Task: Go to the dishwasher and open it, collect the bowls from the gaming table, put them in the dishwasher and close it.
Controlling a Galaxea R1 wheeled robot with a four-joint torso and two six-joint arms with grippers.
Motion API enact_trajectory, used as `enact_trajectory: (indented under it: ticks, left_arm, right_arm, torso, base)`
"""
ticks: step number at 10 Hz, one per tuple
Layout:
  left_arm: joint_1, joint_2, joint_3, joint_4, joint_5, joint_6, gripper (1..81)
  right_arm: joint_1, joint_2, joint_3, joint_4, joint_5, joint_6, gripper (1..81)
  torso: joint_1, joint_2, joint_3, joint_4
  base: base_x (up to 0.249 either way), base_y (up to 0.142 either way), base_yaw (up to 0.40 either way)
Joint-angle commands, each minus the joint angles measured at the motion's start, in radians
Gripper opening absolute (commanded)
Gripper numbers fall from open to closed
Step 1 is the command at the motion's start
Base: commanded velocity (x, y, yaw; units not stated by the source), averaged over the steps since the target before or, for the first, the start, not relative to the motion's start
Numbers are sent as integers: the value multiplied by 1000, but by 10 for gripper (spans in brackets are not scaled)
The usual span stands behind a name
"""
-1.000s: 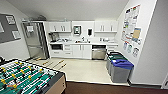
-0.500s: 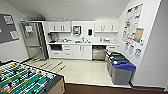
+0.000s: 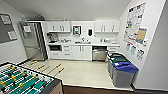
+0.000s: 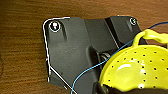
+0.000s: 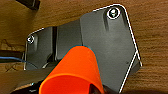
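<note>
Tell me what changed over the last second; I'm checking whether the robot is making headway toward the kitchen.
The head camera has moved: the foosball table takes up less of the lower left corner, and the bins sit slightly differently in the picture. Nothing in the kitchenette itself moved. The dishwasher stays shut under the counter, the fridge stays in place.

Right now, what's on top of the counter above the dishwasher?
Above the dishwasher the white counter carries a few small blurred items near the wall; what they are cannot be told. The dishwasher's closed front hides its inside.
</note>
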Motion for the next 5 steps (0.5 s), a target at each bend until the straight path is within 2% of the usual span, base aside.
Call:
enact_trajectory:
  ticks: [1, 5]
  left_arm:
    - [-48, -14, 10, 14, 29, 9, 10]
    - [-48, -14, 10, 14, 29, 9, 10]
  right_arm:
    - [52, -9, -2, -5, -35, -5, 10]
    - [52, -11, -2, -5, -36, -5, 10]
  torso:
    - [0, 0, 0, 0]
    - [0, 0, 0, 0]
  base:
    - [156, -73, 0]
    - [156, -75, 0]
